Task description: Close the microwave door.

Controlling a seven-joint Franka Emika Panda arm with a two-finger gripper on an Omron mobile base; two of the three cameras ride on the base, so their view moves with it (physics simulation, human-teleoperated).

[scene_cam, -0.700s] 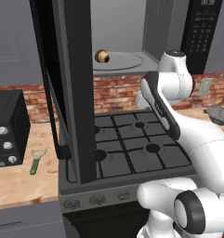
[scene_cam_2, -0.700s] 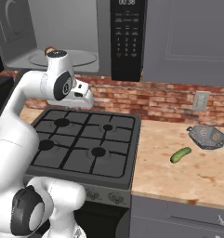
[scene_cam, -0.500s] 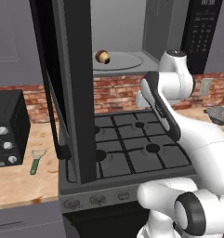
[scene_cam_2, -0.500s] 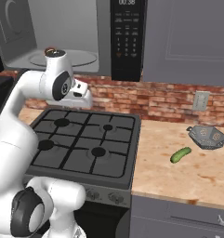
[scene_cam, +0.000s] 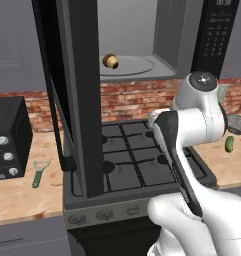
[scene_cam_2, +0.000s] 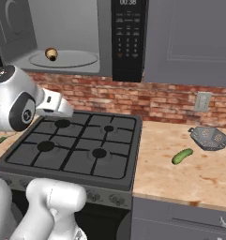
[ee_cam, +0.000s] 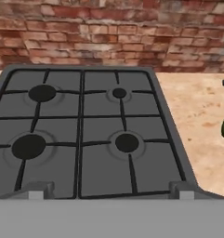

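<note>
The end effector itself is hard to make out: in the hand view only two pale grey blocks rise at the bottom edge over the stove [ee_cam: 85, 139], and whether it is open or closed cannot be told. In the left base view the arm's own elbow and wrist hide the end of the hand; in the right base view the white wrist [scene_cam_2: 53, 104] points right over the back left burner, with the tips too small to read.

The door [scene_cam: 79, 95] stands wide open, swung out toward the camera, so it is seen nearly edge-on as a tall dark-grey slab running from the top edge down to the stove's front left corner. Its top is cut off by the picture. The thin black handle [scene_cam: 59, 115] runs down its left side, ending in a small knob. The glass cannot be seen from this angle.

The microwave [scene_cam_2: 81, 33] hangs above the stove, its pale cavity open, with a small brown round thing [scene_cam_2: 51, 54] on the turntable [scene_cam_2: 65, 59]. The black keypad [scene_cam_2: 128, 37] sits at the right of the cavity.

On the bench [scene_cam_2: 194, 173] right of the stove lie a green pickle [scene_cam_2: 182, 156] and a grey colander [scene_cam_2: 209, 138]; the pickle is cut off at the hand view's right edge. On the left bench stand a toaster oven [scene_cam: 7, 137], cut off at the left, and a green-handled peeler [scene_cam: 38, 172]
</note>
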